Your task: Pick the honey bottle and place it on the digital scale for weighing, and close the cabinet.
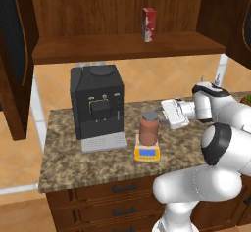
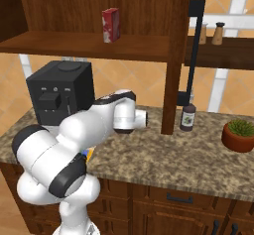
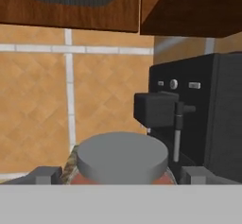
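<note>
Left base view: the honey jar (image 1: 148, 128) stands upright on the yellow scale (image 1: 147, 152), just right of the coffee machine (image 1: 96, 106), with my gripper (image 1: 158, 114) level beside its lid. In the hand view my fingertips (image 3: 46, 175) sit spread either side of the lid, apparently not pinching it. I judge the cabinet door (image 2: 179, 50) next, up and to my right.

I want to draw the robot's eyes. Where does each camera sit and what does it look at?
Left base view: behind the arm's left, facing the honey bottle on the digital scale; arm and tool show.
Right base view: behind its right; the arm covers the bottle.
Hand view: on the hand, above the bottle's lid.
All share the coffee machine.
</note>
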